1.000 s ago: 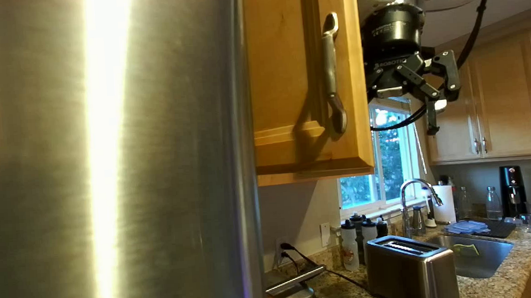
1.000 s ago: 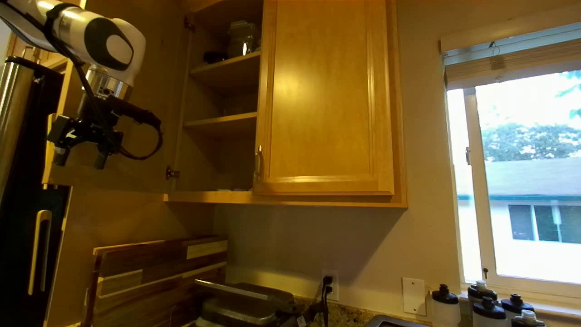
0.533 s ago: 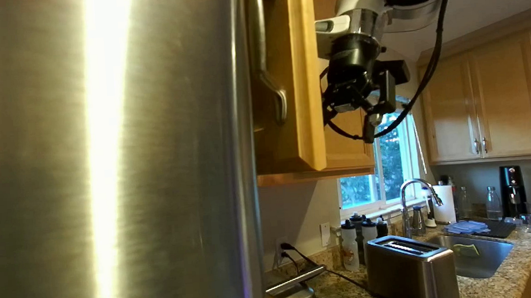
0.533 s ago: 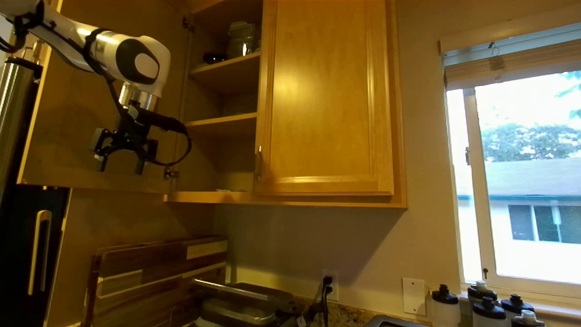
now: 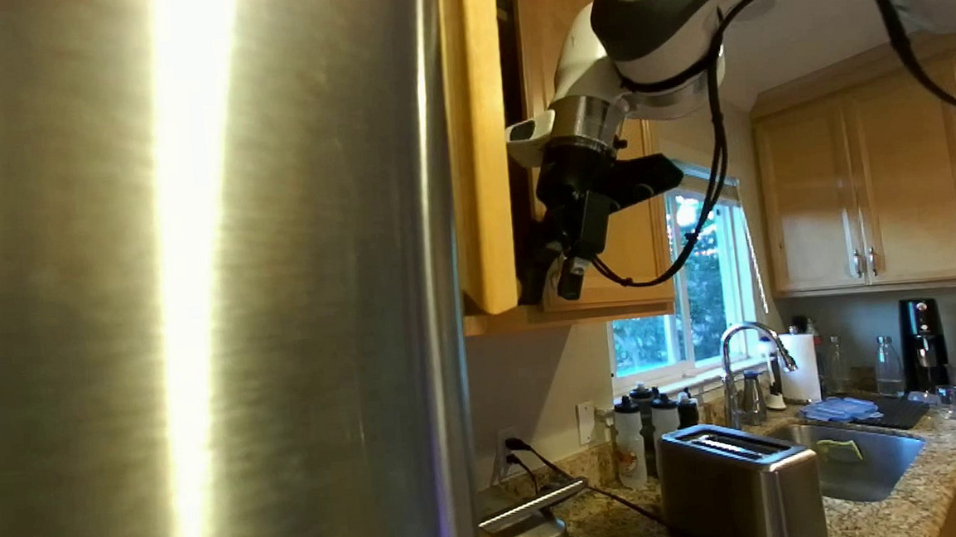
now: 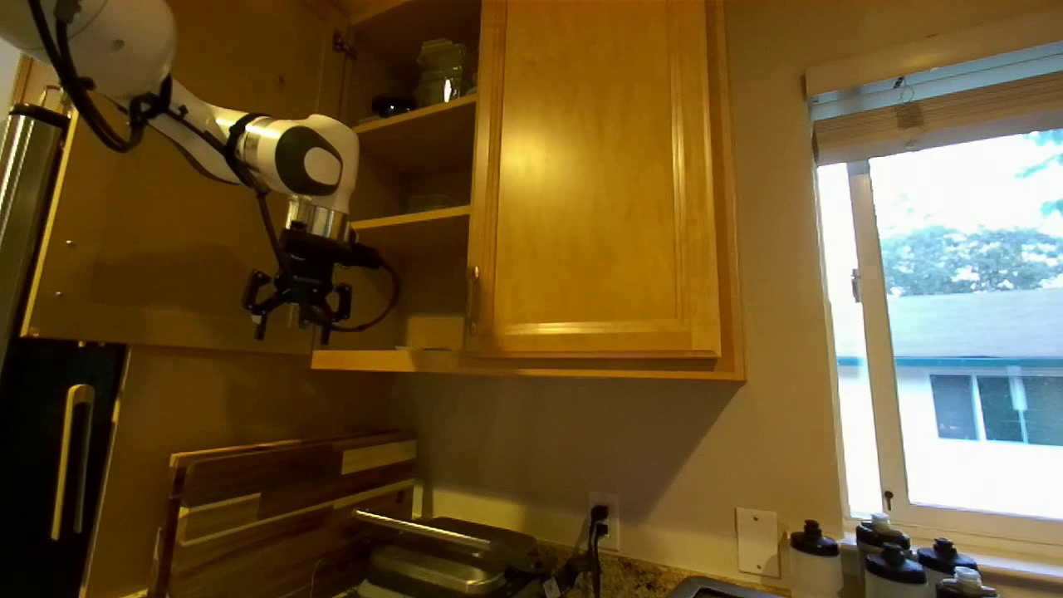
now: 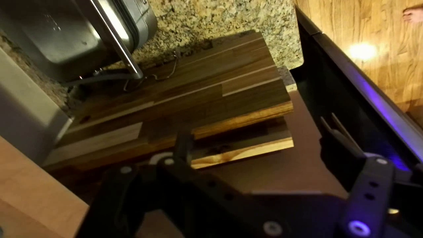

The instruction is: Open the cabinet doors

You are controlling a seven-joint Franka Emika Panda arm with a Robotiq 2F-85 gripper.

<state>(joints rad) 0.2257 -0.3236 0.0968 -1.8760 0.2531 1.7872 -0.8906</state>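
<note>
White-and-grey robot arm (image 6: 286,158) hangs before the honey-oak wall cupboard (image 6: 390,360); black metal two-fingered gripper (image 6: 292,335) points down, released, fingers spread well apart. Tall honey-oak cabinet door on the fridge side (image 6: 158,249): swung out, plain inner face showing, edge-on in an exterior view near the big brushed stainless steel fridge door (image 5: 312,270). Its mate, the tall honey-oak window-side door with recessed panel (image 6: 594,183), lies closed over its half, slim vertical metal bar handle (image 6: 473,286) at the edge nearest the uncovered shelves. Gripper overlaps the hinge edge of the swung-out door in an exterior view; touching or apart, I can't tell from here. Uncovered half shows honey-oak shelves (image 6: 415,218), with stacked clear containers (image 6: 443,71) and a dark round bowl (image 6: 392,105) on a higher one. Below: striped dark-brown wooden cutting boards (image 6: 291,515) on edge, just beside a grey metal grill with long bar handle (image 6: 448,573), on a speckled tan granite counter (image 7: 211,19). Bottles with dark caps (image 6: 814,565) cluster by the white-framed window (image 6: 972,332), brushed steel toaster (image 5: 740,485) near them; farther along, curved chrome faucet (image 5: 728,361) beside steel sink (image 5: 872,464).
</note>
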